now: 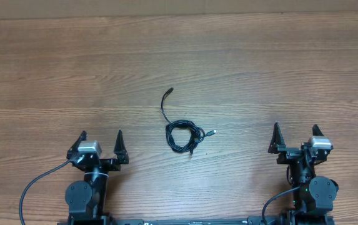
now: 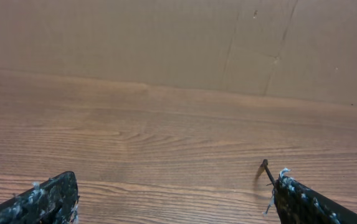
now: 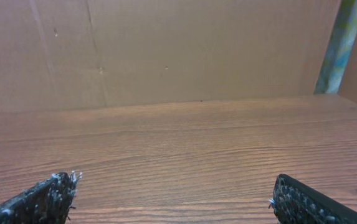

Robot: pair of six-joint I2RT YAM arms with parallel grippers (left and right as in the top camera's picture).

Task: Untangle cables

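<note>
Seemingly tangled, the cables [image 1: 182,132] lie between open left hand [image 1: 100,139] and open right hand [image 1: 296,130].

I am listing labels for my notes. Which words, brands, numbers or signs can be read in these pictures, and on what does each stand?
None: no view shows readable text. The cables, the wooden table, the cardboard wall, the left pincer and the right pincer bear no lettering that can be seen.
</note>
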